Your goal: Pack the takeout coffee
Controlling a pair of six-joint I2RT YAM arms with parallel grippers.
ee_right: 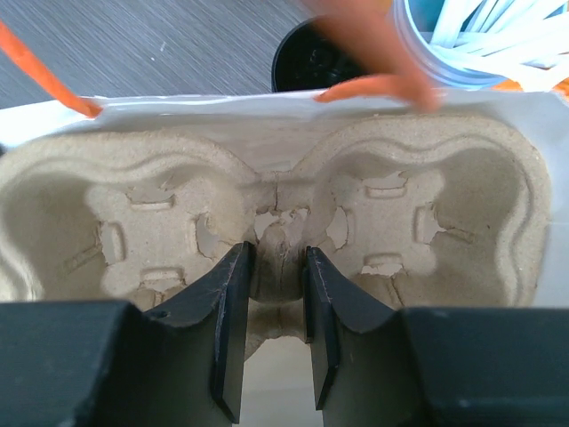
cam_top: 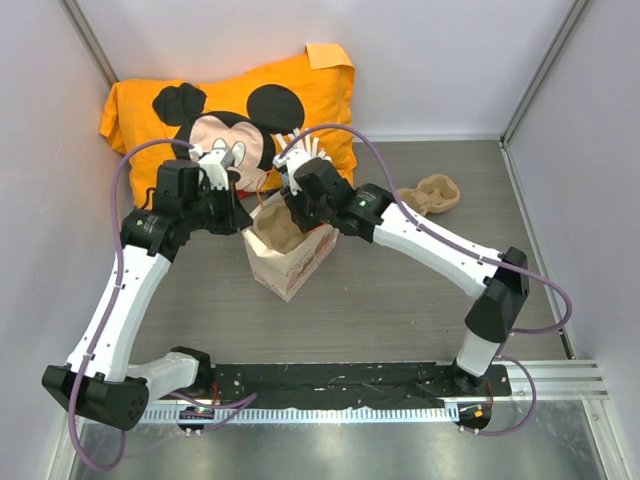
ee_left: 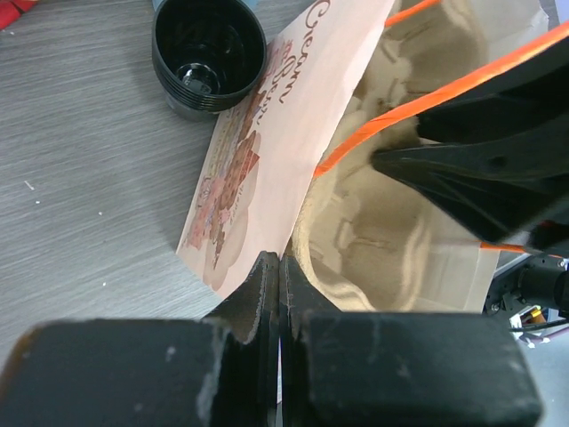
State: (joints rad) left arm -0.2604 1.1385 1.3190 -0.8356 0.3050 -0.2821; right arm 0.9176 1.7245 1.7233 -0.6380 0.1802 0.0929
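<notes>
Ok so the right gripper (ee_right: pixel 276 302) has its jaws narrowed onto the centre post of a pulp carrier (ee_right: pixel 391 205) and is holding it down inside the paper bag (ee_left: pixel 267 151). The left gripper (ee_left: pixel 279 285) is pinched flat on the bag's rim, propping the mouth open.

Looks to me like the tray-seating step. The takeout coffee isn't between either pair of jaws or in the bag, and I honestly can't pick it out in any view. So next I'd guess: let go of the tray once it sits level, then go find the cup and lower it upright into a well.

Carrier is rough moulded fibre, two deep rounded wells either side of the right jaws. The bag is thin printed paper with orange handle cords (ee_left: pixel 418 107).

Just past the bag's far wall sit a squat black piece (ee_left: pixel 209 53), ridged and hollow-looking, and a blue cup (ee_right: pixel 480 44) of white sticks. A spare carrier (cam_top: pixel 430 195) lies well off on the grey wood-grain table (ee_left: pixel 80 178).
</notes>
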